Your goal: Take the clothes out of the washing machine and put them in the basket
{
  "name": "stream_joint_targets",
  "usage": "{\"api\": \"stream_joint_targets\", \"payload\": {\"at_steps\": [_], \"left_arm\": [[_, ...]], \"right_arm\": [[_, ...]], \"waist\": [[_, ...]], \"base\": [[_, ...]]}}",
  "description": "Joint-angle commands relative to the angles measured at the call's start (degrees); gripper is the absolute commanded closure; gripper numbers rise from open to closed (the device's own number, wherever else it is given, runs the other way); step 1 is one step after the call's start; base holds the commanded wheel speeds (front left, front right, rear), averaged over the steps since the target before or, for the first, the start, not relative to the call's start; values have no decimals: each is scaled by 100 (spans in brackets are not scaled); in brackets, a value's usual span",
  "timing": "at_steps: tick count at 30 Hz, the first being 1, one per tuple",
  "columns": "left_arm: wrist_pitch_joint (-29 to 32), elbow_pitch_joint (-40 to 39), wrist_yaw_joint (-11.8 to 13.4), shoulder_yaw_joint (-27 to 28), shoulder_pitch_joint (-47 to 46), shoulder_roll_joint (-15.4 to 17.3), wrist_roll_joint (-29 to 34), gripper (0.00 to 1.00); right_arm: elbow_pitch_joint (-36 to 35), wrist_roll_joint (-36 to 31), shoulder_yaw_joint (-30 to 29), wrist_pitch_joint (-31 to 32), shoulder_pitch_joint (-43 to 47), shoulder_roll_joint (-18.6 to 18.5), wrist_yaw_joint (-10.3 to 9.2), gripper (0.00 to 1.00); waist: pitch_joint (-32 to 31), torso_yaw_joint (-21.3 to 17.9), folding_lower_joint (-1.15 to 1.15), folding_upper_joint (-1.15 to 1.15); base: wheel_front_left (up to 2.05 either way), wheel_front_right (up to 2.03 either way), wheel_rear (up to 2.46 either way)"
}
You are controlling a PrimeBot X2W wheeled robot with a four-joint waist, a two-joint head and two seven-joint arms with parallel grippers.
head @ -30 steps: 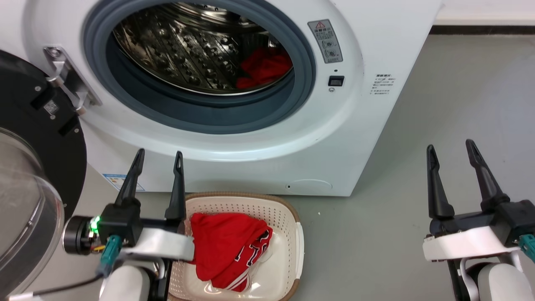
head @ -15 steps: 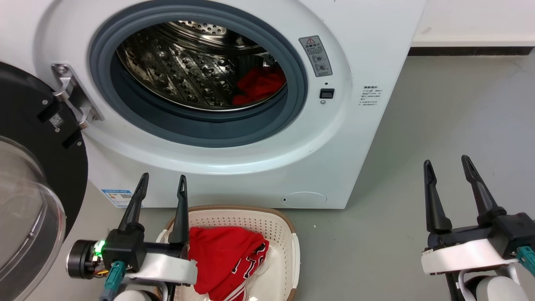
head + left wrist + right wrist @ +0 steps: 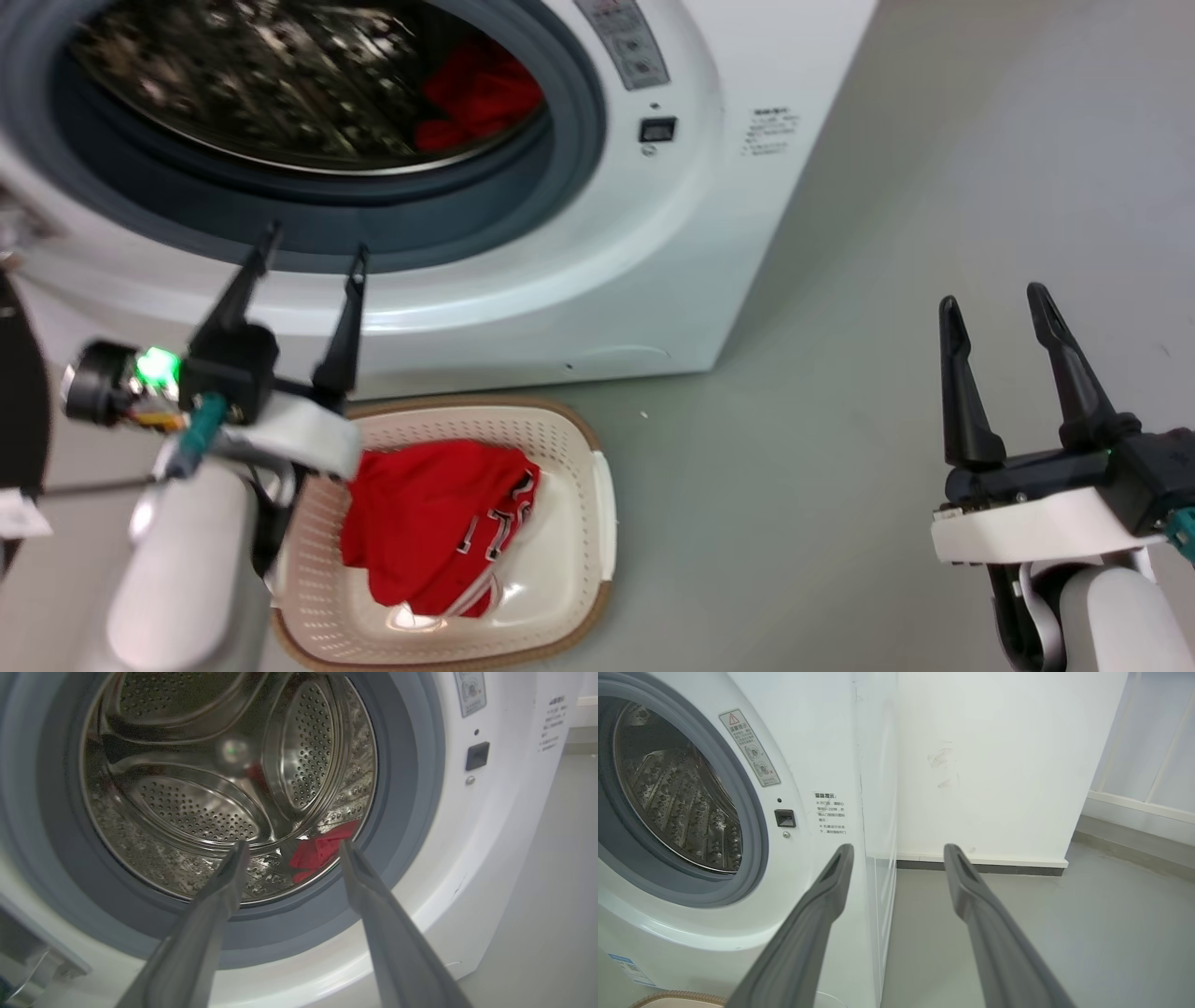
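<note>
The white washing machine [image 3: 653, 243] stands with its porthole uncovered, and red clothes [image 3: 476, 93] lie low at the right of its steel drum [image 3: 210, 788]. The same red clothes [image 3: 320, 851] show in the left wrist view, past the fingertips. My left gripper [image 3: 313, 241] is open and empty, raised in front of the grey porthole ring's lower edge. On the floor below it sits the cream basket [image 3: 569, 523], holding a red garment [image 3: 429, 518] with white and black trim. Far to the right, over bare floor, my right gripper [image 3: 994, 299] hangs open and empty.
The black-rimmed door [image 3: 19, 411] hangs open at the far left edge. Grey floor [image 3: 840, 420] stretches to the right of the machine. A white wall [image 3: 994, 765] with a dark skirting stands behind the machine's right side. The basket's brown rim [image 3: 677, 996] shows at the right wrist view's bottom.
The head camera has swung, shifting the whole picture left. My left gripper has moved a little toward the porthole, at about the same height. The right gripper holds its place.
</note>
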Motion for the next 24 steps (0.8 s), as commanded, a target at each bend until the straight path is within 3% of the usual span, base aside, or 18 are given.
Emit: {"api": "stream_joint_targets", "payload": {"at_steps": [1,8,15,24], "left_arm": [[-14,318,-54,-99,-408,191,6,0],[258,1751,-108,-692,-2129,931,-498,0],[1367,2769,-107,-1590,-3979,1683,-2026,0],[2747,3500,-108,-2190,-5556,2304,-3186,0]], "right_arm": [[-38,51,25,-12,-116,9,-6,0],[-128,243,166,-12,-325,9,-5,0],[-232,423,378,-12,-464,10,-6,0],[-350,653,760,-12,-512,15,-6,0]], "waist": [[477,-446,0,0],[1151,-1080,0,0],[1847,-1643,0,0],[2426,-2154,0,0]], "base": [[0,0,0],[0,0,0],[0,0,0],[0,0,0]]}}
